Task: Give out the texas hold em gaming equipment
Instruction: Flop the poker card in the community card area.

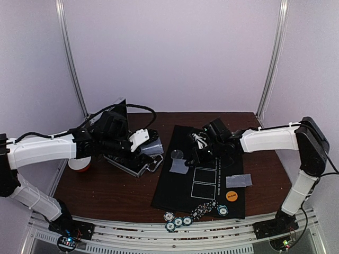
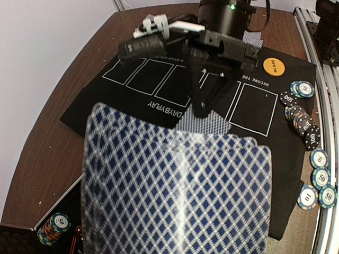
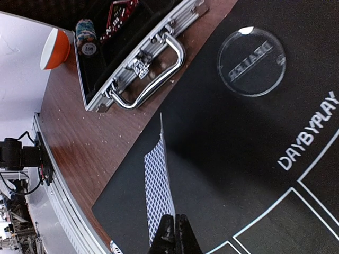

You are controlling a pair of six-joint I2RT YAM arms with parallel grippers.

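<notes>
My left gripper (image 1: 144, 144) is shut on a fanned stack of blue-diamond-backed playing cards (image 2: 175, 190), which fills the lower left wrist view and hides the fingers. My right gripper (image 3: 175, 233) is shut on a single card (image 3: 158, 190), held on edge just above the black felt mat (image 3: 228, 153). That card (image 1: 179, 166) hangs over the mat's left part. A clear dealer disc (image 3: 251, 61) lies on the mat. An orange button (image 1: 231, 194) and face-down cards (image 1: 239, 181) lie at the mat's right. Striped chips (image 1: 177, 220) sit along the near edge.
The open silver case (image 3: 137, 69) lies left of the mat with chips (image 3: 86, 37) inside. A red-and-white bowl (image 1: 79, 165) stands at the far left. More chips (image 2: 303, 120) line the mat's near side. The rail (image 1: 159, 235) runs along the table front.
</notes>
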